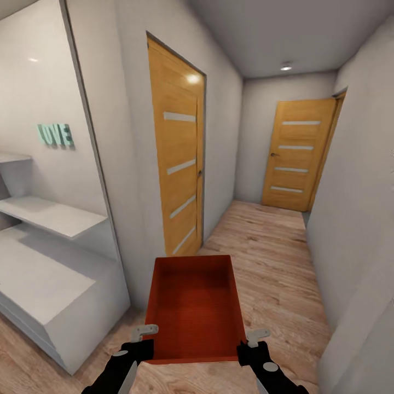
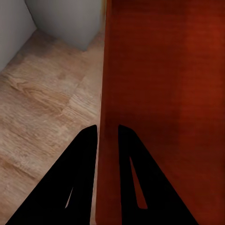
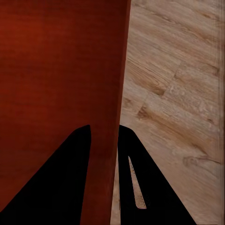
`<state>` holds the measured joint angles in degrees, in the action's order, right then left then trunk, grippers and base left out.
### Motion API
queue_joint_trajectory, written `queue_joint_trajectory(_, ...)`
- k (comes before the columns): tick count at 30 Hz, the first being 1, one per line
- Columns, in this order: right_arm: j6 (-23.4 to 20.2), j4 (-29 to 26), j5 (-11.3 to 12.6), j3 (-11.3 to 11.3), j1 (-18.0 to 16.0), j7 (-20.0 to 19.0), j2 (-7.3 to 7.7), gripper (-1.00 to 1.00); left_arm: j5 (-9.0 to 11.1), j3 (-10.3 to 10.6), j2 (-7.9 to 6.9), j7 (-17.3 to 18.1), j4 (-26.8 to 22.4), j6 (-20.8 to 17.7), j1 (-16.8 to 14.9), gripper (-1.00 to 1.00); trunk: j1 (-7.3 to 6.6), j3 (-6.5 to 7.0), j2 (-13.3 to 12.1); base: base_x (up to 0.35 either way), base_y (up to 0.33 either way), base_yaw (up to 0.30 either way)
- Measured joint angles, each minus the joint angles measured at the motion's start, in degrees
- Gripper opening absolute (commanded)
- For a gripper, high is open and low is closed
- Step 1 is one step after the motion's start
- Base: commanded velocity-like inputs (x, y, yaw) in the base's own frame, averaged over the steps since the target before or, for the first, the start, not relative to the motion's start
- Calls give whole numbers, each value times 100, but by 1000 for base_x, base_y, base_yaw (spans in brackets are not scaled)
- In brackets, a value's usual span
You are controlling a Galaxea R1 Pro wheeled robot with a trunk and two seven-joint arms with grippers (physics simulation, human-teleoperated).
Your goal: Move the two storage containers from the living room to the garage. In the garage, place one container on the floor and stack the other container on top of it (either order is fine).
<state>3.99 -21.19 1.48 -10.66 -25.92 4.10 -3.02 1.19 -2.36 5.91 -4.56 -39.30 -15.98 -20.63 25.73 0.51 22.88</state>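
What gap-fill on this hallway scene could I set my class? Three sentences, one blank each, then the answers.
1. The left gripper and the right gripper each clamp a side wall of one orange-red ____.
2. The green letters on the wall above the white shelf spell ____.
3. The hallway has ____ wooden doors, a near door and a far door, the near one shut and the far one open.

Missing words: storage container; LOVE; two
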Motion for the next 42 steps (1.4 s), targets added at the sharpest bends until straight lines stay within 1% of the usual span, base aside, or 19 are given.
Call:
queue_joint_trajectory(17, 9, 1, 2, 3, -1, -3, 1, -100, 2, 2, 1, 0, -4, 5, 1, -100, 0, 0, 0, 327, 0, -21)
queue_joint_trajectory(39, 9, 0, -16, -1, 0, 9, -4, -100, 16, 6, -7, 2, 13, 22, 0, -100, 0, 0, 0, 327, 0, -265)
queue_joint_trajectory(42, 11, 1, -42, 0, 1, 10, -1, -100, 44, 9, -8, 2, 56, 69, 0, -100, 0, 0, 0, 327, 0, -246)
